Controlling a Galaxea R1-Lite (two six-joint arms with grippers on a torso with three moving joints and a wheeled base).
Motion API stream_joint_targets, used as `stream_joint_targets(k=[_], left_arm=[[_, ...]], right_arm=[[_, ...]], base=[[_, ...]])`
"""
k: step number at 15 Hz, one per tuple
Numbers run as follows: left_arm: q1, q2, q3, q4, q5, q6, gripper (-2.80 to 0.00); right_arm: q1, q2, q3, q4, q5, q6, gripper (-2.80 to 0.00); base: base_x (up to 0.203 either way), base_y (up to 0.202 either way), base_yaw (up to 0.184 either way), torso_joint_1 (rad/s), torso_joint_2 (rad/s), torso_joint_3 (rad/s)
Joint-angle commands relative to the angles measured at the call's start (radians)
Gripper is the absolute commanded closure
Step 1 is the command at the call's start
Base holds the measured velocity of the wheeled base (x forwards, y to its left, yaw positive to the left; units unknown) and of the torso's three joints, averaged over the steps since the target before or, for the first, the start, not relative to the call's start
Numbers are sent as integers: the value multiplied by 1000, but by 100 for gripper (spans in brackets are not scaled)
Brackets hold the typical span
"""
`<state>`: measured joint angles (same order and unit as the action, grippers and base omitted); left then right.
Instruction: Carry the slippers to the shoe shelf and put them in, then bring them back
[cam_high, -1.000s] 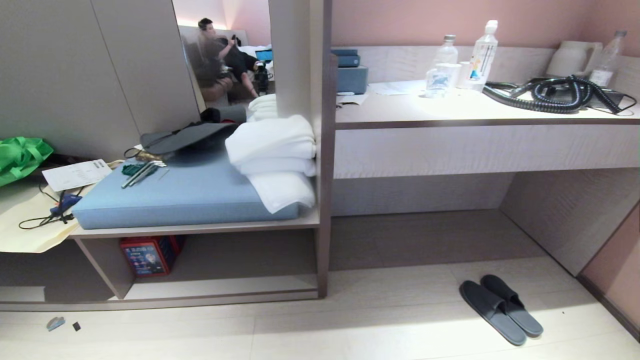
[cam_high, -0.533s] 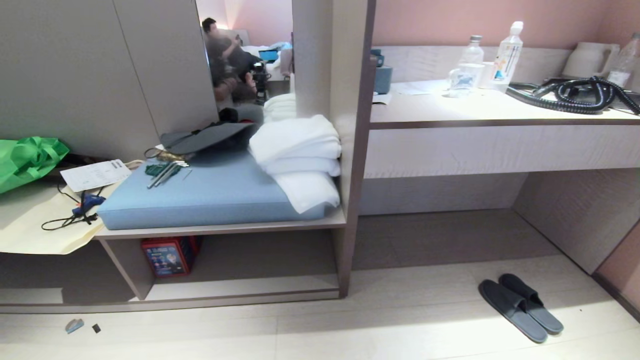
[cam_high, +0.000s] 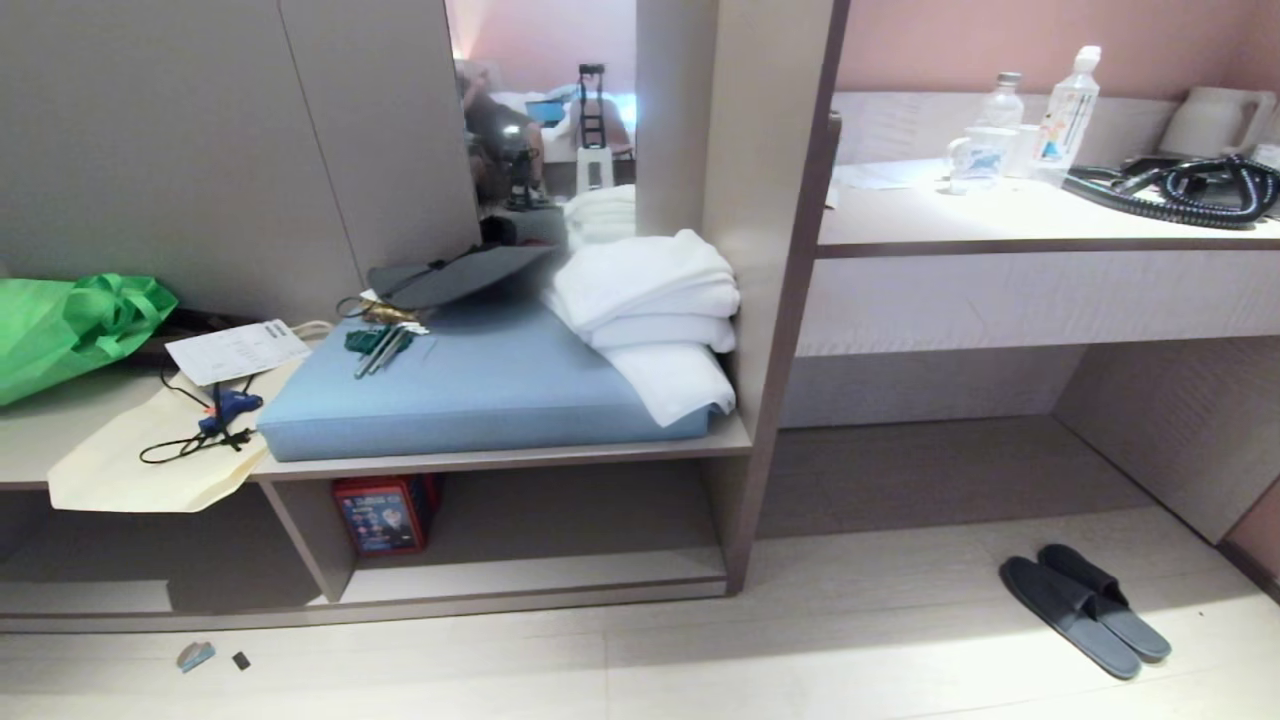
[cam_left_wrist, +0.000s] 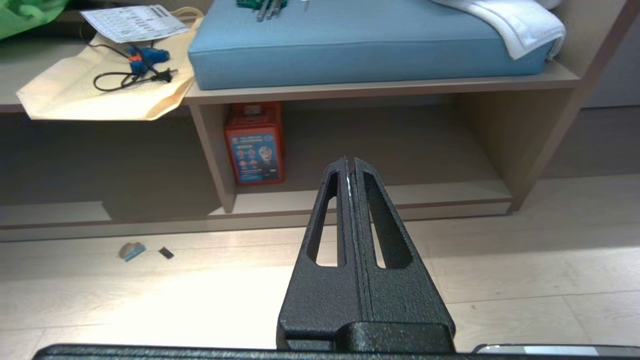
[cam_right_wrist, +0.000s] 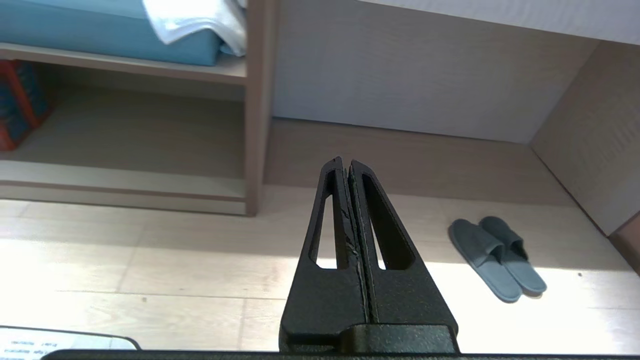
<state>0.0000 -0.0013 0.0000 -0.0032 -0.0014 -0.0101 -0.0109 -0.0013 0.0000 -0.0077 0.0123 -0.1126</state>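
On the floor lie the dark grey slippers (cam_high: 1085, 608) side by side; both tools (cam_left_wrist: 349, 161) (cam_right_wrist: 346, 162) closed, empty.

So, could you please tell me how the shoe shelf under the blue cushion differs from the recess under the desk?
The shoe shelf is low, has a raised board floor and holds a red box; the desk recess is taller, opens straight onto the floor and holds nothing. The slippers lie in front of the recess, not the shelf. Both are open-fronted.

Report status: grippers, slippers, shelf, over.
Left gripper shut, empty. Right gripper shut, empty. Slippers paired on floor in front of the desk, untouched. Shoe shelf holds only a red box at its left end.
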Motion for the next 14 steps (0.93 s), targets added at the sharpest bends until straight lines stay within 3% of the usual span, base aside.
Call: stream_joint_targets(k=[1, 14], left_arm=[[0, 1, 0, 0, 0, -1, 0], [0, 1, 0, 0, 0, 1, 0]], right_arm=[[0, 1, 1, 0, 0, -1, 0], [-1, 1, 1, -1, 0, -1, 0]], base=[[0, 191, 1, 3, 7, 10], [0, 195, -2, 3, 2, 2]])
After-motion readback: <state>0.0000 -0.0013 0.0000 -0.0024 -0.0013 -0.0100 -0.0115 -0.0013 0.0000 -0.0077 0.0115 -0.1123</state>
